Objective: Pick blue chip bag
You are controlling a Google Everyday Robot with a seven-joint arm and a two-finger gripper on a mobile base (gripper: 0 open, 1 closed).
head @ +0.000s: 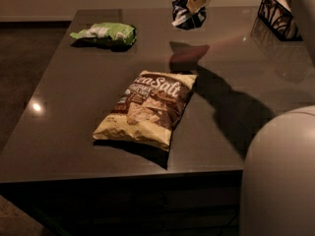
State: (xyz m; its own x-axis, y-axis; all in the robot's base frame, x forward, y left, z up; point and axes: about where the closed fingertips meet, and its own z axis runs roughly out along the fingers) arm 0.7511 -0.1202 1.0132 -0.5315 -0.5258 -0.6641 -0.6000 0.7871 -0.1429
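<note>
My gripper (197, 1), far and right of centre, is clamped on the blue bag (184, 17), which hangs above the table (64, 122); I judge a slow, straight lift best, grip firm, well apart from the tan bag (147, 107) and green bag (104, 33).

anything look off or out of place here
Nothing spilled or torn. Only the blue bag is off the table, hanging crumpled from the gripper shut on it. Tan bag and green bag lie flat.
</note>
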